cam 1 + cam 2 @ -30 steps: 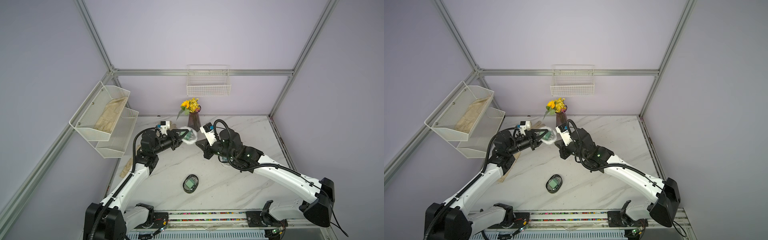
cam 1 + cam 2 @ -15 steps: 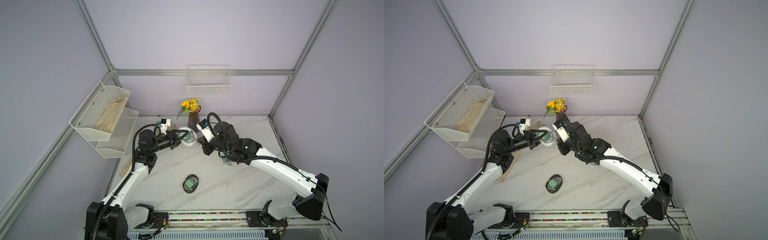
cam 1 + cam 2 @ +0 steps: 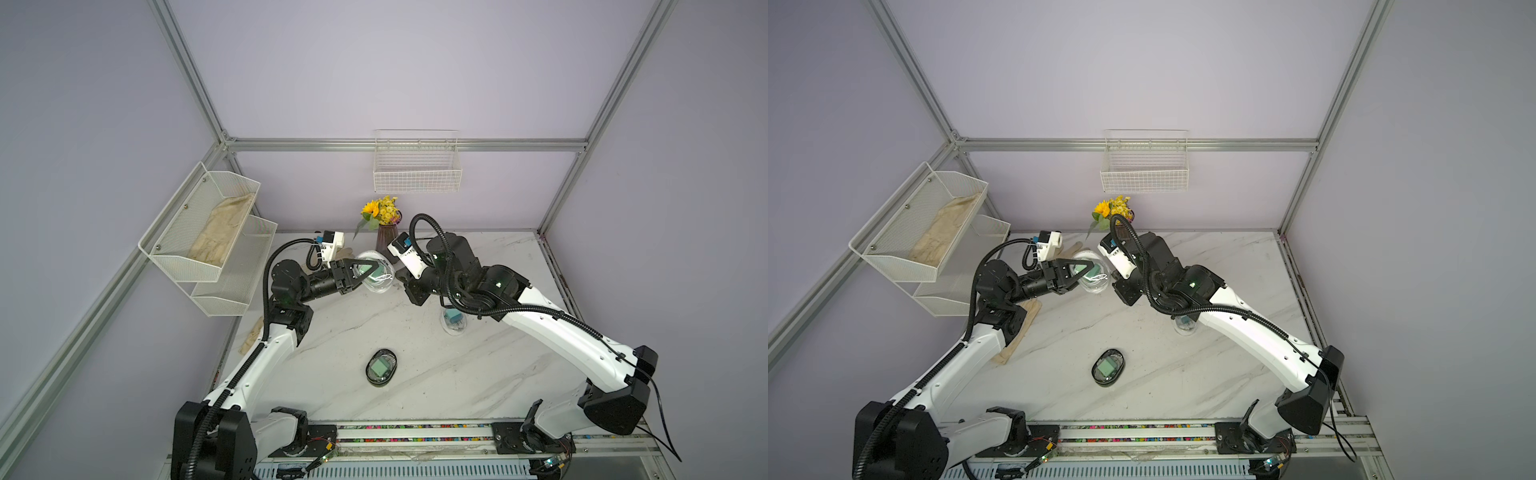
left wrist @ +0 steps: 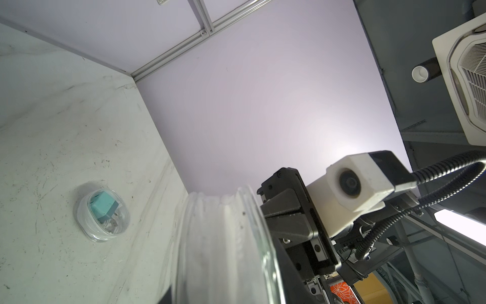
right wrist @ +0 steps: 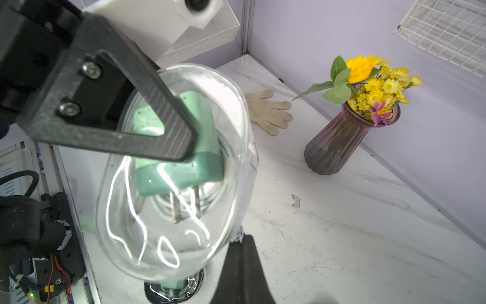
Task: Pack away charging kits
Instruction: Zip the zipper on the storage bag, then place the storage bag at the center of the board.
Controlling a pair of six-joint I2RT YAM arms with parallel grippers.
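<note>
1. We find the left gripper (image 3: 370,270) clamped on a clear case (image 3: 380,278), one finger on each broad face. It holds the case in the air above the far part of the table (image 3: 457,395), just in front of the vase (image 3: 384,239).
2. Inside this case, the right wrist view shows a mint green adapter (image 5: 184,168) with its two prongs pointing down. A coiled white cable (image 5: 218,197) lies behind it.
3. We see the right gripper (image 5: 244,244) with its jaws pressed together and nothing between them. Its tip sits at the rim of the held case; we cannot tell whether it touches.
4. A second case (image 3: 453,322) rests on the table under the right arm. It holds a teal adapter (image 4: 102,206) and loops of thin white cord.
5. A third case (image 3: 381,368) lies near the front middle of the table, well apart from both grippers. Another green adapter (image 3: 379,368) shows through its lid in both top views.
6. A cream glove (image 5: 268,110) lies flat on the table near the vase.
</note>
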